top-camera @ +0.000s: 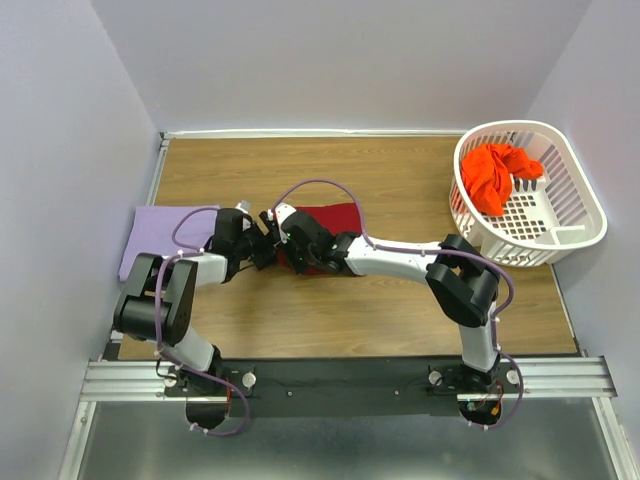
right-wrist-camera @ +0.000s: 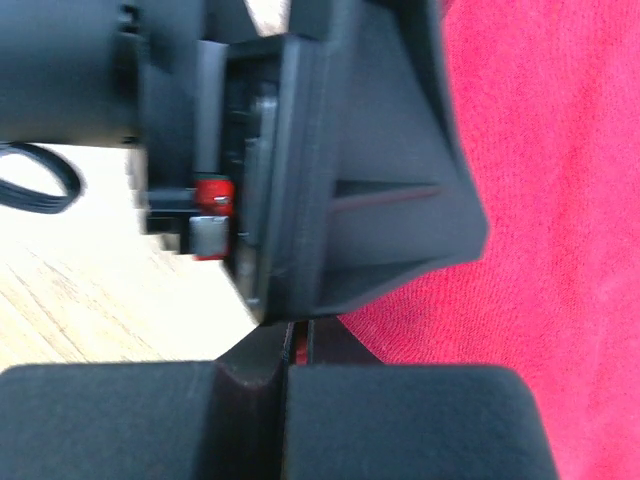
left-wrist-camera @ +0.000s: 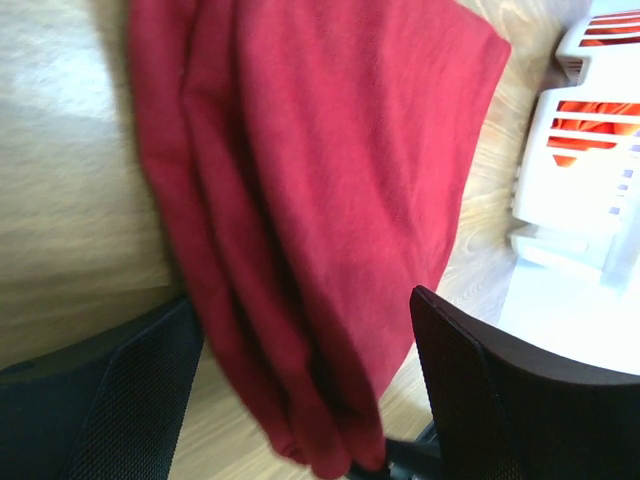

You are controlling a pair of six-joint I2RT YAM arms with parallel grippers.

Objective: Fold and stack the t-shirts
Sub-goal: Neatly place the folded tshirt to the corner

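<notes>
The left arm [top-camera: 165, 295] rises from its base, folds sharply at the elbow and reaches rightward, its wrist [top-camera: 235, 238] held low. The left jaws stand wide apart, one dark finger [left-wrist-camera: 490, 400] at each side of the wrist view. The right arm [top-camera: 465, 288] bends at its elbow and stretches leftward, its wrist close against the other. The right jaws are pressed together, the pads [right-wrist-camera: 400, 420] meeting along a thin seam.

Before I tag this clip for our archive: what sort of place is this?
Probably a robotics lab cell: bare walls around a wooden table, left arm and right arm bolted to a metal rail.
</notes>
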